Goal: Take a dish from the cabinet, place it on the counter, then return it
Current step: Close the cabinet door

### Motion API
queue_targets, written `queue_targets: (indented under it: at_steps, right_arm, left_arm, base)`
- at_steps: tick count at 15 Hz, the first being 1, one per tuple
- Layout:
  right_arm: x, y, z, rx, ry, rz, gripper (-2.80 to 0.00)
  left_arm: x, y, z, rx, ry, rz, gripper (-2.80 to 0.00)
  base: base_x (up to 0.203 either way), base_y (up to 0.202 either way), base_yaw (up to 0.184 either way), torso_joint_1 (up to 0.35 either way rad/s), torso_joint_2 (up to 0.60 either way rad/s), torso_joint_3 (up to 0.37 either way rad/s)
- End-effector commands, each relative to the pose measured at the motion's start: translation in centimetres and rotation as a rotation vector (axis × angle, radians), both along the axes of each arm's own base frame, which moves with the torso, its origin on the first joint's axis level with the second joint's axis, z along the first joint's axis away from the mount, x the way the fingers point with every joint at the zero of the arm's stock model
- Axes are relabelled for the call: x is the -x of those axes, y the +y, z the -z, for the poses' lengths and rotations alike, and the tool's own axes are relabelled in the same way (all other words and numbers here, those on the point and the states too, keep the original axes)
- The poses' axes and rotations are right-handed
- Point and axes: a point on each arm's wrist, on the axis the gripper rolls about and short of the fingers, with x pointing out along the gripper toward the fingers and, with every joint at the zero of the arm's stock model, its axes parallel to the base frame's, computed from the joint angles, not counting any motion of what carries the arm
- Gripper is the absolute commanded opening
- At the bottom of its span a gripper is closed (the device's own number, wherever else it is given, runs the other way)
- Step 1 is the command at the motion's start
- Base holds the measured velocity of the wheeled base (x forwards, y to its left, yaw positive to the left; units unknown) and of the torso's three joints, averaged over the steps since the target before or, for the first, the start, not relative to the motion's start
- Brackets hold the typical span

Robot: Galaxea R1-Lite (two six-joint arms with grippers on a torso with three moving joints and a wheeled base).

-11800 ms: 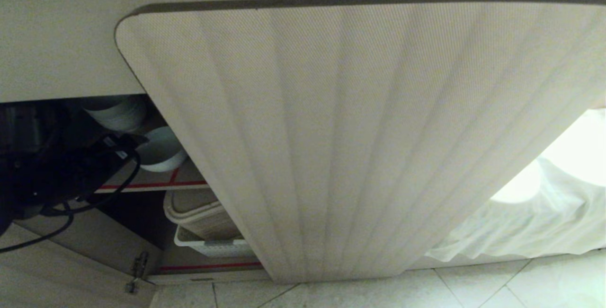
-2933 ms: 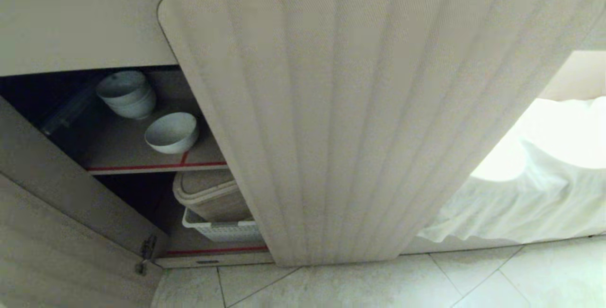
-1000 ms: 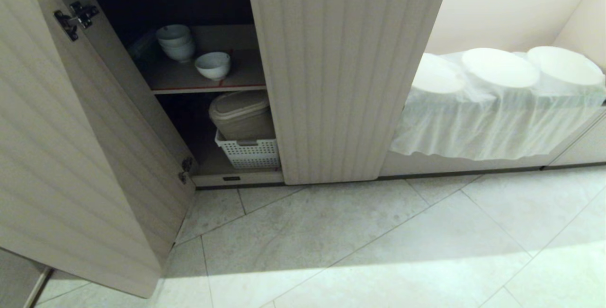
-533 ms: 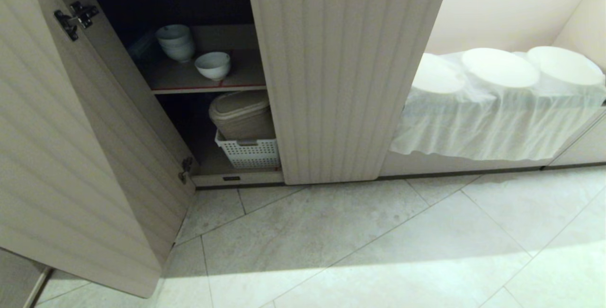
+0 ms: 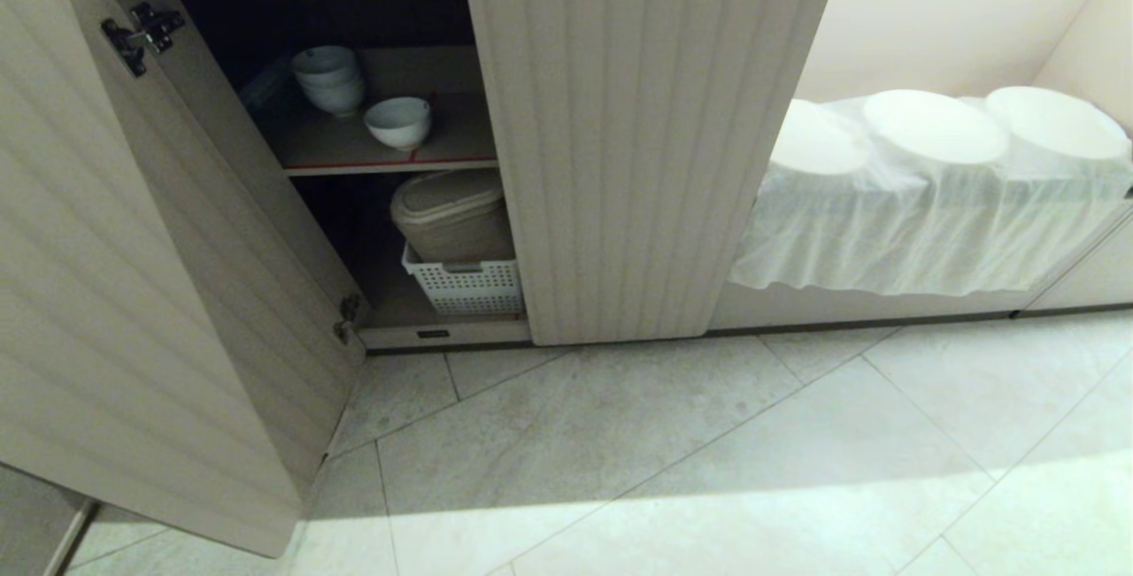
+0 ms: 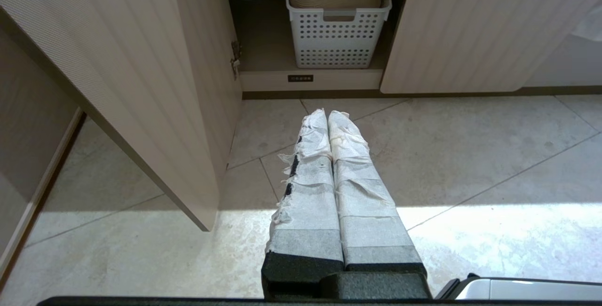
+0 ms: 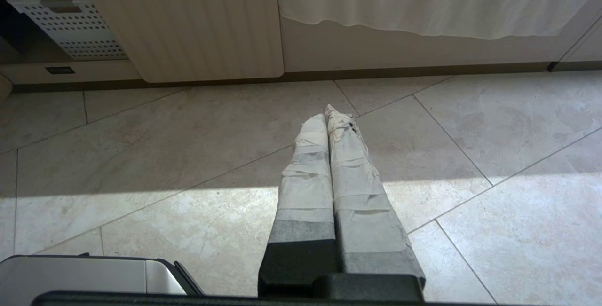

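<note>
The dish (image 5: 398,121), a single white bowl, stands on the upper shelf (image 5: 443,141) of the cabinet (image 5: 620,160), whose left door (image 5: 133,293) hangs wide open. A stack of white bowls (image 5: 328,79) sits behind it. The counter is out of view. My left gripper (image 6: 328,114) is shut and empty, hanging low over the floor tiles in front of the cabinet opening. My right gripper (image 7: 325,111) is shut too, over the floor further right. Neither arm shows in the head view.
A white perforated basket (image 5: 465,284) with a beige lidded bin (image 5: 451,213) fills the lower shelf. To the right, an open niche holds round shapes under a white cloth (image 5: 921,204). Pale floor tiles (image 5: 664,452) spread in front.
Nothing differs over the last second. Since the oldest frames the view has backed away from the cabinet, and the left arm has left the opening with the bowl still on the shelf.
</note>
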Motion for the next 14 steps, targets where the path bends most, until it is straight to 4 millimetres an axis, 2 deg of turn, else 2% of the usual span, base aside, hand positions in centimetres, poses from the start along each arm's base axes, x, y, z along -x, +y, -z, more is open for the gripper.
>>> queue_targets:
  at_steps: [1,14]
  right_arm:
    - [0.0,0.0,0.0,0.0,0.0,0.0,-2.8]
    - [0.0,0.0,0.0,0.0,0.0,0.0,-2.8]
  left_arm:
    - [0.0,0.0,0.0,0.001,-0.001,0.0,-2.8]
    - [0.0,0.01,0.0,0.006,-0.001,-0.004,-2.8]
  base:
    - [0.0,0.0,0.0,0.0,0.0,0.0]
    - [0.0,0.0,0.0,0.0,0.0,0.0]
